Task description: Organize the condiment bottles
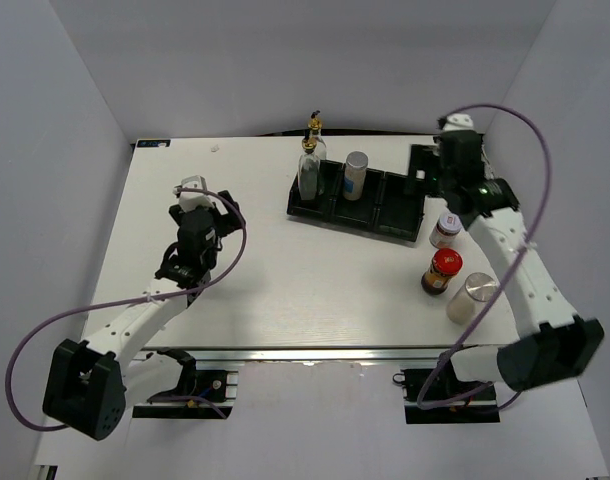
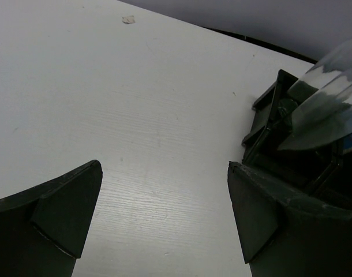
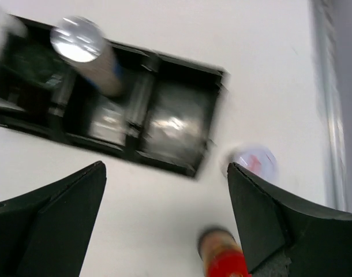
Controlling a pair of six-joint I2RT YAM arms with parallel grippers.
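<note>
A black tray [image 1: 380,218] lies at the table's back middle. A clear glass bottle with a gold spout [image 1: 310,168] stands in its left compartment; I cannot tell if a second one stands behind it. A silver-capped shaker [image 1: 356,175] stands in the middle compartment. A small white-labelled jar [image 1: 445,230], a red-lidded dark jar [image 1: 441,271] and another silver-capped shaker [image 1: 472,297] stand on the table at the right. My left gripper [image 1: 210,205] is open and empty, left of the tray. My right gripper [image 1: 427,172] is open and empty above the tray's right end.
The left wrist view shows bare table between the fingers [image 2: 60,202], with the tray's corner [image 2: 268,115] and the glass bottle [image 2: 332,98] at the right. The blurred right wrist view shows the tray [image 3: 176,124], shaker [image 3: 86,52], white-labelled jar [image 3: 254,161] and red-lidded jar [image 3: 225,259] below.
</note>
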